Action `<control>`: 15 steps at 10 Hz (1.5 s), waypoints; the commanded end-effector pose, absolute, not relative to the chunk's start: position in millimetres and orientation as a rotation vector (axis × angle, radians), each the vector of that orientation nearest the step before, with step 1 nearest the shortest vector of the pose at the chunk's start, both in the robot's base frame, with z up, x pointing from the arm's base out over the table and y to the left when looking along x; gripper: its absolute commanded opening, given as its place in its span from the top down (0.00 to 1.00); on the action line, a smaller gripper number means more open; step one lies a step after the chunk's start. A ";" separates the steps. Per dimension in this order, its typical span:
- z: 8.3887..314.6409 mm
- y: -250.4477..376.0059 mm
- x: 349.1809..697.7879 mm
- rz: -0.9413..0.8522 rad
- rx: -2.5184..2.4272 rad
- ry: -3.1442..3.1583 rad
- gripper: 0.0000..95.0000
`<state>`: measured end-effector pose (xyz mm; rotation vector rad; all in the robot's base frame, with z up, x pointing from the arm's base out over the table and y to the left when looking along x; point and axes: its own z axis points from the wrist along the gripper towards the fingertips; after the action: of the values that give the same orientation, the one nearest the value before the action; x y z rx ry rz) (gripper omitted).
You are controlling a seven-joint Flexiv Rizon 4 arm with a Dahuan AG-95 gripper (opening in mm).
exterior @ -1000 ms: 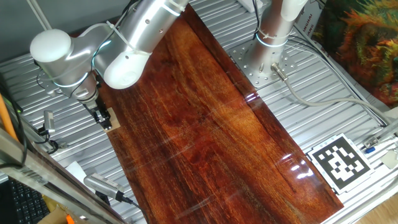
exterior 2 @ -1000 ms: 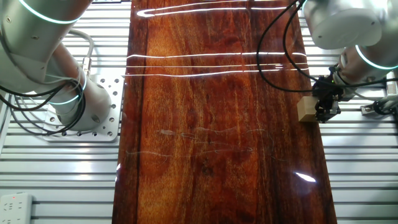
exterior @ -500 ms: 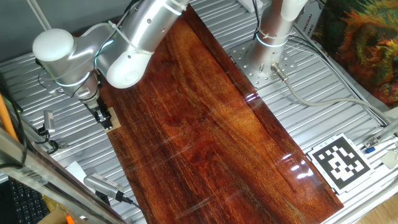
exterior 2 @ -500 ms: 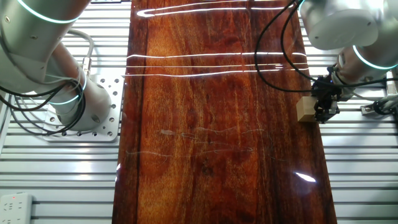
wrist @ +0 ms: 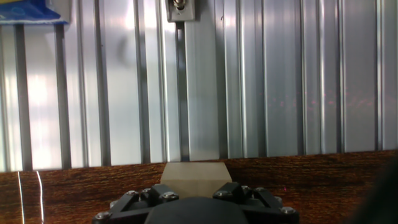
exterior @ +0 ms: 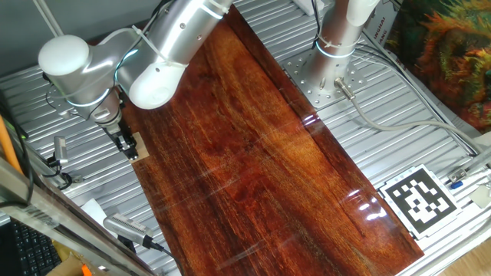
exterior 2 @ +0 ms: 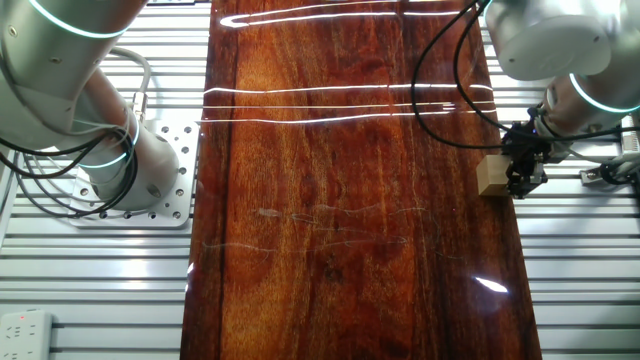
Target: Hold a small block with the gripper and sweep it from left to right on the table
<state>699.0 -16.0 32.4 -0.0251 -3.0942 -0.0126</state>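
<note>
The small tan wooden block point(exterior: 139, 149) sits at the left edge of the reddish-brown table point(exterior: 253, 153), near the ribbed metal. My black gripper point(exterior: 126, 144) comes down on it from the silver arm, and the jaws stand on either side of the block, shut on it. In the other fixed view the block point(exterior 2: 491, 176) is at the table's point(exterior 2: 350, 200) right edge, with the gripper point(exterior 2: 522, 180) at it. In the hand view the block point(wrist: 193, 174) shows between the fingertips of the gripper point(wrist: 193, 190), resting on the table point(wrist: 311, 180) edge.
A fixed white column point(exterior: 337, 31) stands on a bolted plate beyond the table's far side. It also shows in the other fixed view point(exterior 2: 120, 150). A black-and-white marker tag point(exterior: 420, 198) lies at the right. Ribbed grey metal point(wrist: 280, 74) surrounds the board. Cables and a silver tool point(exterior: 126, 228) lie nearby.
</note>
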 end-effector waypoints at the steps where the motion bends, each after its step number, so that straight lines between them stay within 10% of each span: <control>1: 32.8 -16.0 698.4 -0.012 -0.024 -3.095 0.40; 2: 32.8 -16.0 698.4 -0.012 -0.024 -3.095 0.60; 15: 32.7 -16.1 698.3 -0.014 -0.029 -3.092 0.60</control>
<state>698.1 -16.2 32.8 -0.0280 -3.0917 -0.0134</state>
